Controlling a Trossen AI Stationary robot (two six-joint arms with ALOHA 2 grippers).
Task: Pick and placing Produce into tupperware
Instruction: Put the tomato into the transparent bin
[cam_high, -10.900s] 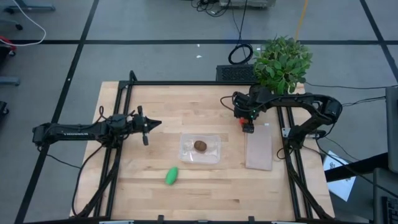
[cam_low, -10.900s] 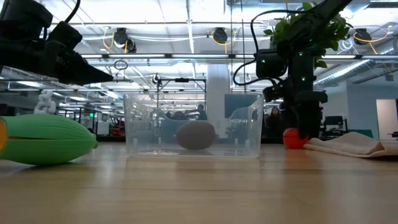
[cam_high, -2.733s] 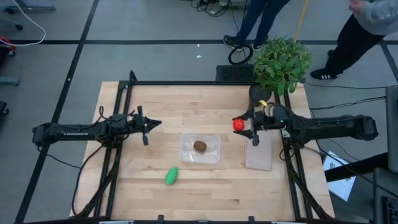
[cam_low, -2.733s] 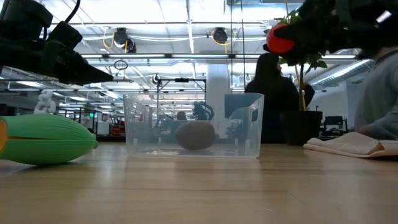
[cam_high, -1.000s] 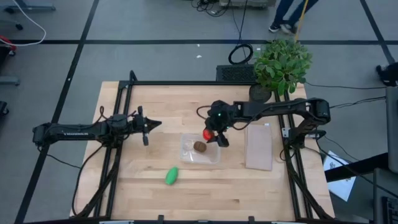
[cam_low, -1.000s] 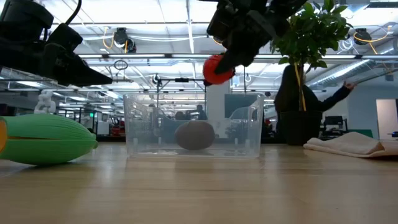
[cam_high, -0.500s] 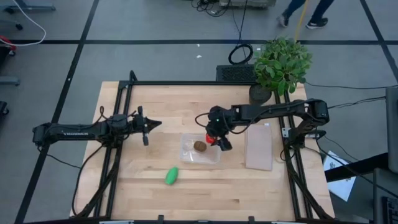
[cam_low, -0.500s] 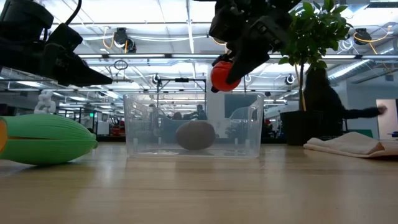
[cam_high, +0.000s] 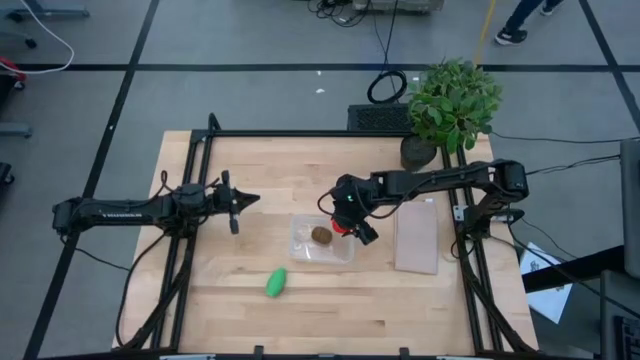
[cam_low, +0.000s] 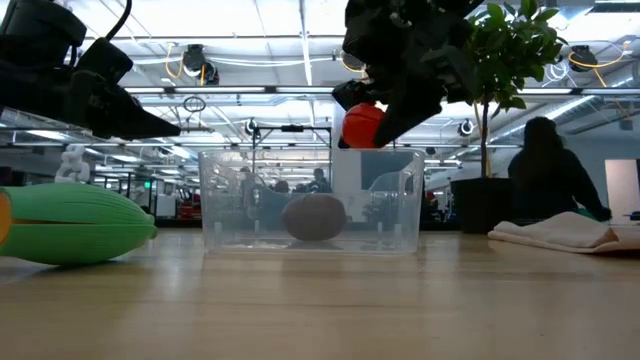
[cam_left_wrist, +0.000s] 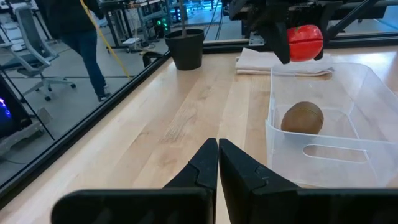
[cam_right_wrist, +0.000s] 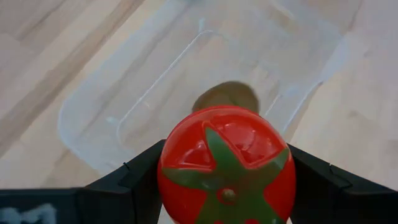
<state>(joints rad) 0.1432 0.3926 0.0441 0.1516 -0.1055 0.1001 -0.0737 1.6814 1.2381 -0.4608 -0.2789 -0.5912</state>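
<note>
The right gripper (cam_high: 345, 226) hung over the right end of the clear tupperware (cam_high: 300, 248), its fingers (cam_right_wrist: 134, 177) pinching the red tomato (cam_low: 362, 124) from both sides. The tomato sat above the container's rim, clear of it, with its green star-shaped top facing the wrist camera. Inside the tupperware, the brown kiwi (cam_high: 320, 235) rested on the floor near the middle. The container itself stood around the centre of the bench (cam_high: 270, 170). The green oblong piece (cam_high: 276, 282) lay on the wood toward the front edge, apart from the container on its left side. The left gripper (cam_high: 234, 201) waited over the left part of the bench, its fingers (cam_left_wrist: 208, 163) pressed together and holding nothing. A whitish cloth (cam_high: 416, 238) lay flat toward the right edge, and a potted plant (cam_high: 452, 100) stood at the far right corner.
</note>
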